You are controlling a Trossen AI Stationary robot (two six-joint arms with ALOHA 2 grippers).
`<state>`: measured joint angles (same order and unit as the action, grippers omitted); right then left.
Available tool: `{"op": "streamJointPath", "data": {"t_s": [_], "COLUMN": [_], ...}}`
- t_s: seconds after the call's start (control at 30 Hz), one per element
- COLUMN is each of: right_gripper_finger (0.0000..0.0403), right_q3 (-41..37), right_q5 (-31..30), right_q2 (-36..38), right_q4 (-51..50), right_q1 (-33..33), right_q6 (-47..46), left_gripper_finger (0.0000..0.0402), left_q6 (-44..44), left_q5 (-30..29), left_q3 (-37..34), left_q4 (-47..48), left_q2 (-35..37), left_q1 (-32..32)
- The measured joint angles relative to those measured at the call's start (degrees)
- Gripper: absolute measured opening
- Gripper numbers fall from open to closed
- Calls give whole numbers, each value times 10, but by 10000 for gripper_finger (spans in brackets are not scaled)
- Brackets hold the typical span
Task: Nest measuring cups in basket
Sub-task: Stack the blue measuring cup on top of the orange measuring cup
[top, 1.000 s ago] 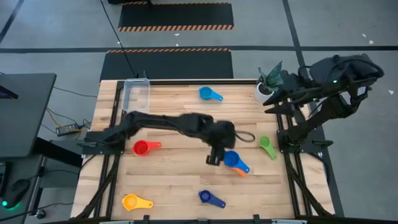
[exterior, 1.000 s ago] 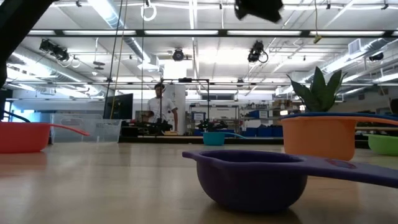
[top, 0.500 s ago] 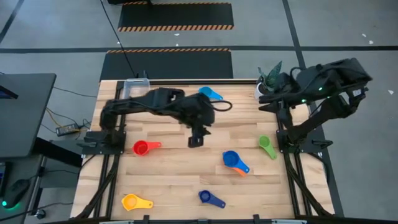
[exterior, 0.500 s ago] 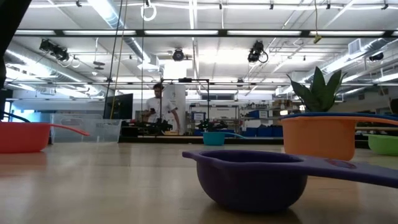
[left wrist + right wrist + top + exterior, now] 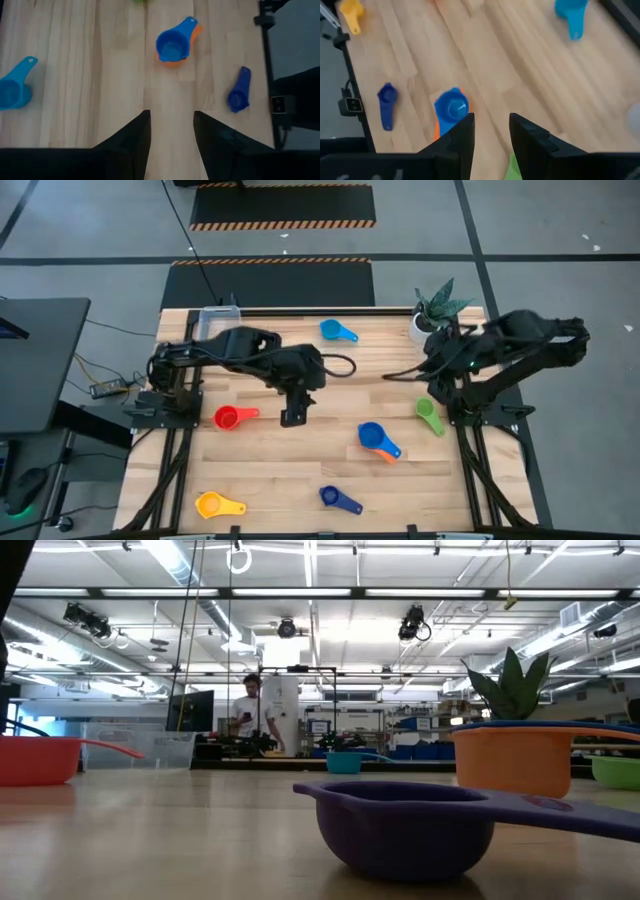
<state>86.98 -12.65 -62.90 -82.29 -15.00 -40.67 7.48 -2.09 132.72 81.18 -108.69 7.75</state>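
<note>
The measuring cups lie scattered on the wooden table: a blue cup nested in an orange one (image 5: 378, 439), green (image 5: 428, 414), light blue (image 5: 337, 331), red (image 5: 233, 417), yellow (image 5: 218, 504) and dark blue (image 5: 338, 498). The clear basket (image 5: 220, 330) stands at the far left corner. My left gripper (image 5: 292, 418) hovers open over bare table between the red cup and the blue-in-orange pair (image 5: 172, 47). My right gripper (image 5: 433, 376) is open, above the table just beyond the green cup, looking toward the nested pair (image 5: 451, 107).
A white pot with a green plant (image 5: 430, 320) stands at the far right corner, close behind my right arm. A dark cable (image 5: 400, 375) loops out from that arm. A person (image 5: 247, 718) walks in the room beyond the table. Bare wood lies mid-table.
My left gripper has drawn back from above the blue-in-orange pair toward the table's left, and hangs near the red cup now. My right arm has come down beside the plant, and stands over the green cup's far side. No cup has moved.
</note>
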Motion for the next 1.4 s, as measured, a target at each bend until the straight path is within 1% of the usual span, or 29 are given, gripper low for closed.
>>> {"op": "streamJointPath", "data": {"t_s": [0.07,0.13,0.2,0.33,0.47,0.6,0.73,0.83,0.9,0.97,1.03,1.17,1.27,1.33,1.4], "right_gripper_finger": [129,129,129,129,129,129,129,129,129,129,129,129,129,129,129], "right_q3": [-55,-107,-152,-219,-271,-320,-363,-395,-418,-441,-465,-507,-536,-556,-572], "right_q5": [12,26,39,53,53,57,63,59,66,77,82,80,79,79,80], "right_q2": [19,34,43,48,49,48,48,48,48,48,48,48,48,48,48], "right_q4": [36,70,100,126,135,137,150,175,202,236,282,363,409,438,465], "right_q1": [-4,-7,-10,-18,-26,-33,-34,-34,-34,-34,-34,-34,-34,-34,-34], "right_q6": [-25,-47,-63,-91,-133,-168,-200,-208,-208,-211,-211,-200,-202,-216,-226], "left_gripper_finger": [155,155,155,155,155,155,155,155,155,155,155,155,155,155,155], "left_q6": [9,13,25,41,58,122,215,265,278,288,294,298,297,295,296], "left_q5": [-7,-7,-7,-6,25,33,21,-19,-40,-51,-64,-128,-133,-134,-133], "left_q3": [-6,-29,-72,-176,-277,-375,-454,-508,-532,-550,-564,-574,-575,-574,-574], "left_q4": [-1,-15,-38,-103,-214,-360,-513,-623,-679,-709,-713,-718,-717,-742,-746], "left_q2": [-11,-15,-15,-14,-12,-11,-11,-11,-11,-10,-11,-17,-29,-45,-57], "left_q1": [6,12,18,36,51,63,71,79,84,87,89,93,93,93,93]}}
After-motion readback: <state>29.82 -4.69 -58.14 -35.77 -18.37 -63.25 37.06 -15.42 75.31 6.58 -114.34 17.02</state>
